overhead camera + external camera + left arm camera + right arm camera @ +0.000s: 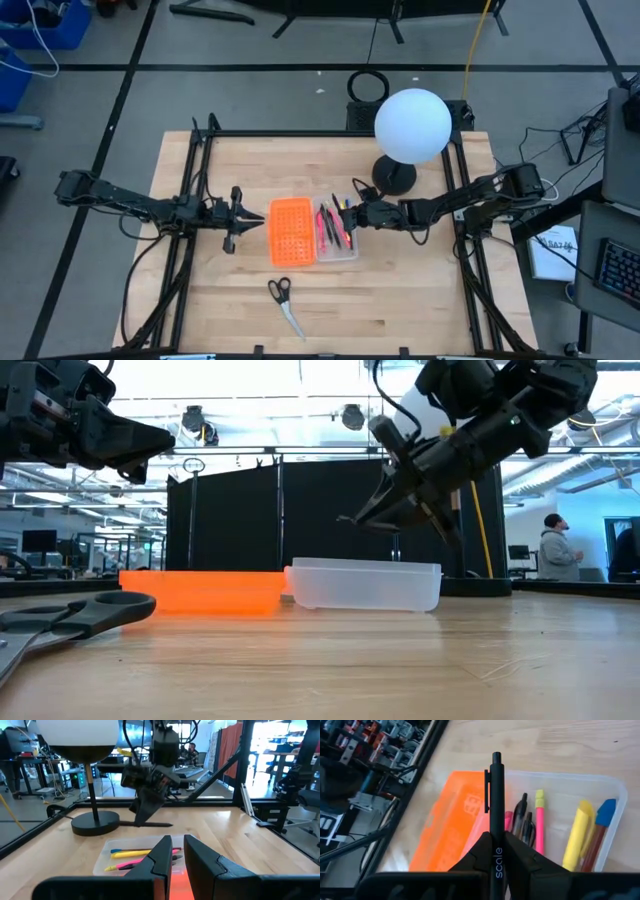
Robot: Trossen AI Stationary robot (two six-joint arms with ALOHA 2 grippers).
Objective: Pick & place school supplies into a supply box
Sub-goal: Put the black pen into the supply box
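Observation:
The supply box lies open mid-table: its orange grid half (292,232) is joined to a translucent tray (340,250). The tray holds pink, yellow and black pens (539,820). Silver scissors with black handles (283,298) lie flat on the table nearer the front edge. My right gripper (352,213) hovers over the tray, shut on a black pen (496,795). My left gripper (258,218) hangs beside the orange half's left edge. Its fingers (165,855) are shut but for a narrow slit and hold nothing. My right gripper pinches the black pen between its two fingers (479,851), on the barrel beside the word "scale" (496,856). The pen lies across the fingers, its clip end (496,760) sticking out to one side. It is lifted clear above the tray, roughly level (152,824).
A white globe lamp (412,125) stands on a black base (394,177) at the far right of the table, just behind my right arm. A black frame runs along the table's sides. A person (556,555) stands in the room beyond.

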